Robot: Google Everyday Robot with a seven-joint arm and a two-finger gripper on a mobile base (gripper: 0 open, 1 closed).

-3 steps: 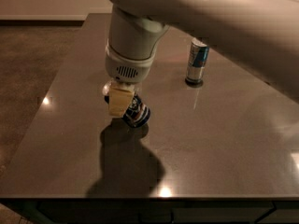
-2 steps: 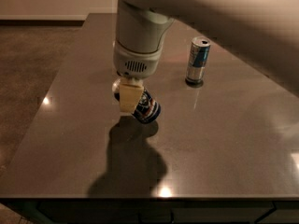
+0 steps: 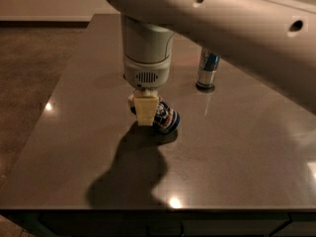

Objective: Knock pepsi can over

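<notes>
The pepsi can (image 3: 165,118), dark blue with a red-white-blue logo, lies tipped on its side near the middle of the dark table (image 3: 237,152). My gripper (image 3: 145,110) hangs straight down from the arm. Its cream tip is right at the can's left end and covers part of it. The can's top end is partly hidden behind the gripper.
A slim silver-and-blue can (image 3: 206,70) stands upright at the back right of the table, partly under my arm. The table's left edge (image 3: 59,90) drops to a brown floor. The front edge runs along the bottom of the view.
My gripper has moved to the right across the table, and the pepsi can has shifted right with it, lying lower on its side.
</notes>
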